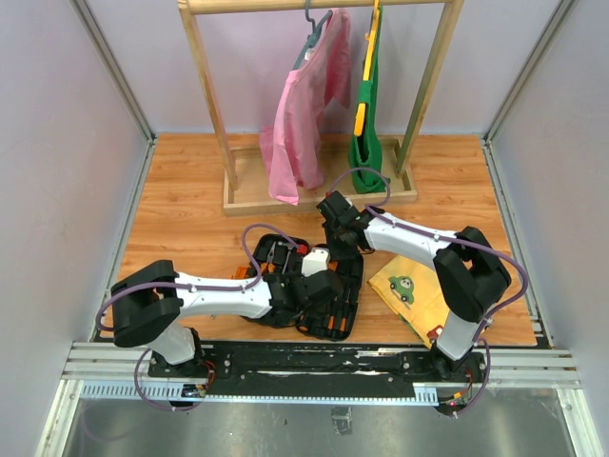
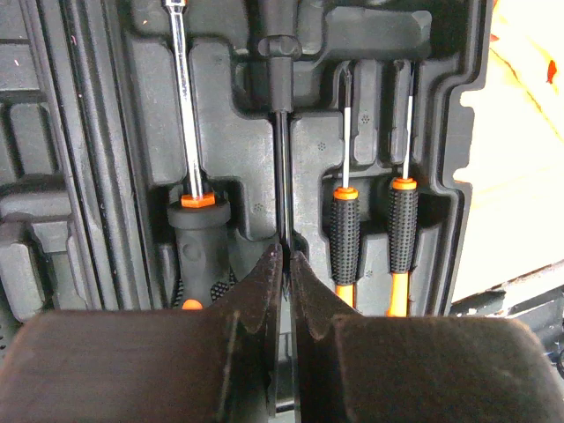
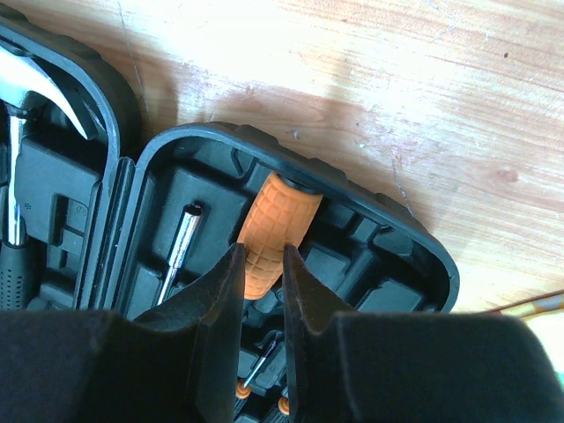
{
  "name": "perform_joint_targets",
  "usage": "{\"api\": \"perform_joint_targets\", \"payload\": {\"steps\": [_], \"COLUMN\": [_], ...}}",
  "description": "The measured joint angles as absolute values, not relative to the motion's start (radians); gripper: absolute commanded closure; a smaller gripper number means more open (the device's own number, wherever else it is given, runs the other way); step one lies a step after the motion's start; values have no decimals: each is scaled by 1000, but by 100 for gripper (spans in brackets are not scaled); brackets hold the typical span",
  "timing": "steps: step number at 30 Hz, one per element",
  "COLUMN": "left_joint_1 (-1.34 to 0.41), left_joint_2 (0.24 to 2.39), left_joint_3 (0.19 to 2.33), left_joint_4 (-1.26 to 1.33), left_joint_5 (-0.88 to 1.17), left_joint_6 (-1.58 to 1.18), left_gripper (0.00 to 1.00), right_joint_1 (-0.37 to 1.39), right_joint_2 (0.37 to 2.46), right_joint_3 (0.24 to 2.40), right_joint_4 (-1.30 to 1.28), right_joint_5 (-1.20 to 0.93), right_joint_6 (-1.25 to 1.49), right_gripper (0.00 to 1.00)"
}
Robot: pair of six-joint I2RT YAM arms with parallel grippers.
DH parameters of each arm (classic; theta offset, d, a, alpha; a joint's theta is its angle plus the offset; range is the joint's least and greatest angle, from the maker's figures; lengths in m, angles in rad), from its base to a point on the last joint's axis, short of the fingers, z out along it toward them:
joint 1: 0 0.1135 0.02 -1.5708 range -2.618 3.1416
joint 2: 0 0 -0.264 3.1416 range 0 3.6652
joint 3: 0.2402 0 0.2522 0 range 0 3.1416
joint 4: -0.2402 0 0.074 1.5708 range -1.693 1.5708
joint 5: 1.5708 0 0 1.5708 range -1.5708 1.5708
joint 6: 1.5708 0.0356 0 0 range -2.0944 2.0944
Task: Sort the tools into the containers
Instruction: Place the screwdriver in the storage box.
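Black case (image 3: pixel 414 231): open on the wooden counter (image 3: pixel 352 70), screwdrivers (image 2: pixel 344 231) slotted inside.
Left hand (image 2: pixel 284 256): pinched on a thin black shaft (image 2: pixel 280 159) over its slot.
Right hand (image 3: pixel 262 256): clamped on an orange handle (image 3: pixel 278 207) inside the case.

Tool: the right tool (image 3: pixel 262 256) fills the bottom of the view, its two black fingers (image 3: pixel 220 317) pressed against either side of an orange ribbed handle (image 3: pixel 278 216).
Handle: slants away ahead of the tool, its far end at the case rim.
Case: black tool case (image 3: pixel 352 256) lies open under the tool, hinge line to the tool's left.
Shaft: a metal shaft (image 3: pixel 181 247) lies in a slot just left of the fingers.
Hammer: a chrome hammer head (image 3: pixel 40 84) sits in the other half, far left of the tool.
Screwdrivers: two orange collars (image 3: pixel 240 388) peek between the fingers.
Tabletop: a wooden tabletop (image 3: pixel 352 70) lies beyond the tool.
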State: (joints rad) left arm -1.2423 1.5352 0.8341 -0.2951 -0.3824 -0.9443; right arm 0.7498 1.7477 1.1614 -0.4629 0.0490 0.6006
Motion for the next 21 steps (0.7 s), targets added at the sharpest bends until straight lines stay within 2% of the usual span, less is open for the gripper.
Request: {"api": "perform_joint_targets", "payload": {"steps": [4,21], "left_joint_1": [-1246,-1271], "left_joint_2": [1544,1605], "left_joint_3": [846,880], "left_joint_4": [-309,-333], "left_joint_5": [-383,-406], "left_joint_6": [-945,-1006], "left_gripper": [99,100], "right_joint_1": [750,749], "right_joint_2": [1748,1765], "right_joint_3": [1161,1176], "right_joint_4": [-463,-477], "right_joint_5": [49,51], "right_joint_6": [599,575], "right_gripper": [89,96]}}
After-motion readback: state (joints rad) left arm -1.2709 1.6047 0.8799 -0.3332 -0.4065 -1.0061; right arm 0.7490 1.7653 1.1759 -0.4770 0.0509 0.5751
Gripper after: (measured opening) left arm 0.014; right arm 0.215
